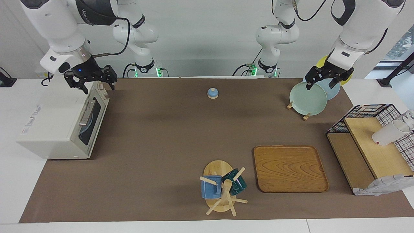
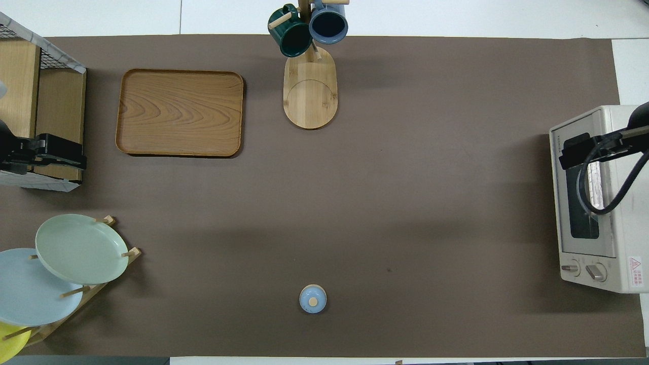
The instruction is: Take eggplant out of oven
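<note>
The off-white oven (image 1: 48, 123) (image 2: 621, 276) stands at the right arm's end of the table with its dark glass door shut. The eggplant is hidden; through the glass only a dim bluish shape shows. My right gripper (image 1: 93, 82) (image 2: 578, 152) hangs open and empty over the oven's top edge, above the door's metal handle (image 1: 86, 113). At the other end of the table, my left gripper (image 1: 321, 83) (image 2: 61, 154) hangs open and empty above the wire shelf.
A rack holds a green plate (image 1: 308, 98), a blue plate and a yellow one. A wooden tray (image 1: 289, 168), a mug tree (image 1: 223, 187) with two mugs, a small blue lid (image 1: 212, 93) and a wire shelf (image 1: 372, 145) with a white cup also stand on the brown mat.
</note>
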You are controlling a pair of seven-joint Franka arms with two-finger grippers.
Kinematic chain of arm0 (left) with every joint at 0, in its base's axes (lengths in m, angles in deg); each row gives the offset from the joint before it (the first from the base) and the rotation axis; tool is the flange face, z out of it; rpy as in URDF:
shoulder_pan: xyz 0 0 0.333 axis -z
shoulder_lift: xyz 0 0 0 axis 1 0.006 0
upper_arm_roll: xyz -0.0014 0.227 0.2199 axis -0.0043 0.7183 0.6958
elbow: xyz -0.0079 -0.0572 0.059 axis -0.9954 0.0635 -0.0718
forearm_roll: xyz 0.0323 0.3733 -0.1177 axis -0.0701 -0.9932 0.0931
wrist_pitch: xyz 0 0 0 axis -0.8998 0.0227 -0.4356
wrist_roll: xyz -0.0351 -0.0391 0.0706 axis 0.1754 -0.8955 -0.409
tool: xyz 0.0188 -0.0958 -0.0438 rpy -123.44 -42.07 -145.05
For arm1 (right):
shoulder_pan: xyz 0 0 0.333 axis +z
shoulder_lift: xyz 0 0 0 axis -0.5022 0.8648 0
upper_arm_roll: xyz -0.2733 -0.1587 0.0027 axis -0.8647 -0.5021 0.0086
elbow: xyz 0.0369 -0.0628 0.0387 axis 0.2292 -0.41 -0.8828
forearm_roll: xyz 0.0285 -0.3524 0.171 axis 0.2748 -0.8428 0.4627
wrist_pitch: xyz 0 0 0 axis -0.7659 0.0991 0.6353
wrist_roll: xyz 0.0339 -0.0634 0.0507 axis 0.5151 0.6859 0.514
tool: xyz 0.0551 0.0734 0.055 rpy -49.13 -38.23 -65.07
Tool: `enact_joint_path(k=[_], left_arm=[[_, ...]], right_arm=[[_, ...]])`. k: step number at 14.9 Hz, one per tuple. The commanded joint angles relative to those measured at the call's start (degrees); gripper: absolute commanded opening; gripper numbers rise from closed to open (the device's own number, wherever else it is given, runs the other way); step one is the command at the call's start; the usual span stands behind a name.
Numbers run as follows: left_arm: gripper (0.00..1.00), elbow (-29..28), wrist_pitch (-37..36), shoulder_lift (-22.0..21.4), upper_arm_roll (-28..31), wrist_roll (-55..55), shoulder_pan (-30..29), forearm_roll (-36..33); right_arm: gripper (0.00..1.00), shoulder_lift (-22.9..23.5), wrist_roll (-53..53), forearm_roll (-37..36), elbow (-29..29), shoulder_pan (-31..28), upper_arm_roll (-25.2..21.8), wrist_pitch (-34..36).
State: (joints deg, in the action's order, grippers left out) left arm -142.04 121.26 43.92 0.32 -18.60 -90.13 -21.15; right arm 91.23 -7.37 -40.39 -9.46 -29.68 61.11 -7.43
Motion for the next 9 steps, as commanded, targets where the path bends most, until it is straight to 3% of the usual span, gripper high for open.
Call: enact_joint_path(k=[1, 9], left_arm=[[1.00, -0.8, -0.4, -0.9, -0.5, 0.3, -0.8, -0.7], [1.00, -0.8, -0.4, -0.9, -0.5, 0.2, -0.8, -0.7]], right_arm=[[1.00, -0.7, 0.8, -0.6, -0.7, -0.3, 0.2, -0.1], [1.00, -1.3, 0.0, -0.5, -2.6, -1.2, 0.2, -0.8]])
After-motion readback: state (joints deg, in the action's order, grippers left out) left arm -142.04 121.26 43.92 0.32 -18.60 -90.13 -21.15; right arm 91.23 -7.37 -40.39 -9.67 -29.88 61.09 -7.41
